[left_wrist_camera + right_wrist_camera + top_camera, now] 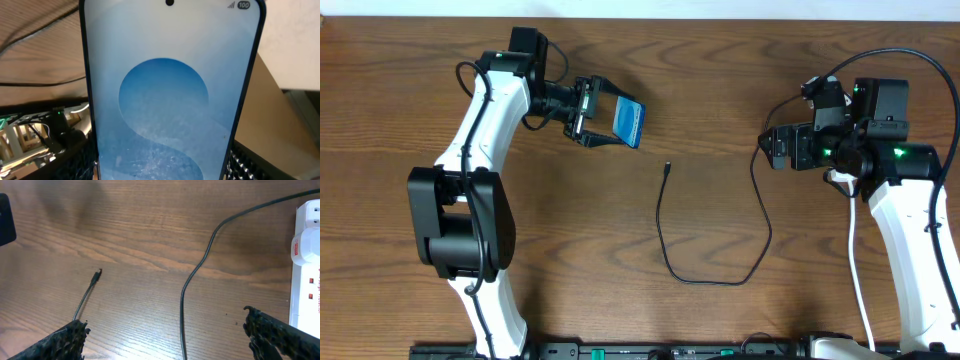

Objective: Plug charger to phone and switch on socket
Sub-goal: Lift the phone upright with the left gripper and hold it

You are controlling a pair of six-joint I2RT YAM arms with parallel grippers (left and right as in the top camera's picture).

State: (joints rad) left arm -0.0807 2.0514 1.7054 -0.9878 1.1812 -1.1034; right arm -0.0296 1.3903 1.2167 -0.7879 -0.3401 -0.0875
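Note:
My left gripper (608,115) is shut on the phone (632,122) and holds it above the table at the back left. The phone's blue screen with round shapes fills the left wrist view (170,100). The charger cable (700,281) lies in a loop mid-table, with its small black plug tip (667,167) free on the wood to the right of and nearer than the phone. My right gripper (170,340) is open and empty above the cable (200,265). The plug tip (97,274) lies ahead and left of it. The socket (306,255), white with red switch marks, lies at its right.
In the overhead view the power strip is mostly hidden under the right arm (880,150). Its white cord (855,270) runs toward the near edge. The left arm's black base (534,355) stands at the left.

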